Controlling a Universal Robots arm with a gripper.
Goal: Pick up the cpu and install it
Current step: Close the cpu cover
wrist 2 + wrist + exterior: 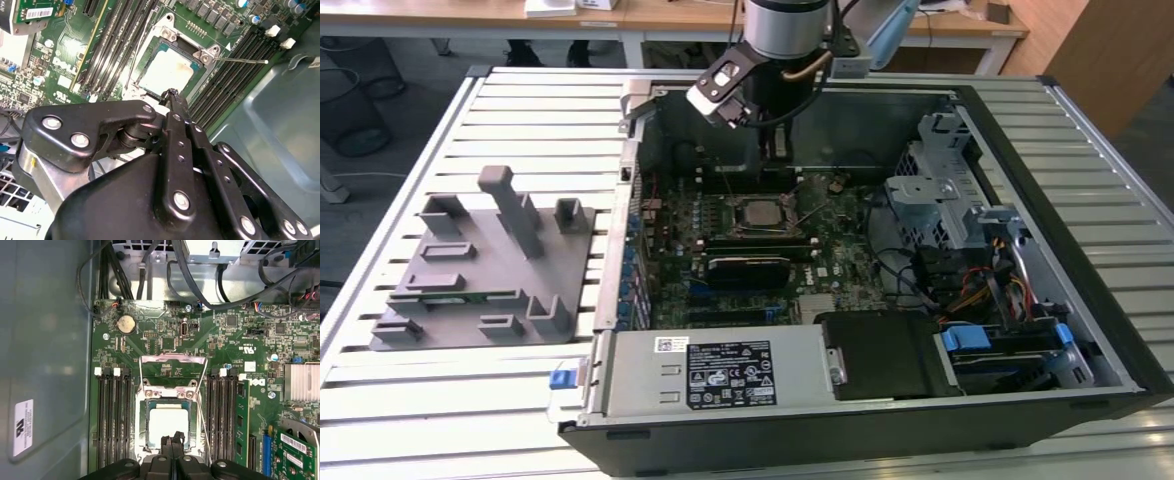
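Note:
The cpu (167, 424) lies flat in the motherboard socket, its silver top facing up. It also shows in the second wrist view as the cpu (167, 70) and in the exterior view as the cpu (758, 214). The socket's metal load plate (172, 371) is swung up and open, and the thin lever (240, 61) sticks out to one side. My gripper (173, 441) hovers just above one edge of the chip, fingers pressed together with nothing between them. The gripper (172, 94) tip points down at the socket. In the exterior view the gripper (777, 158) reaches into the open computer case.
Black memory slots (115, 415) flank the socket on both sides. A finned heatsink (301, 381) and cable bundles (210, 285) lie beyond. A grey tray with upright posts (467, 270) stands at the exterior view's left of the case. The power supply (720, 370) sits at the case's near side.

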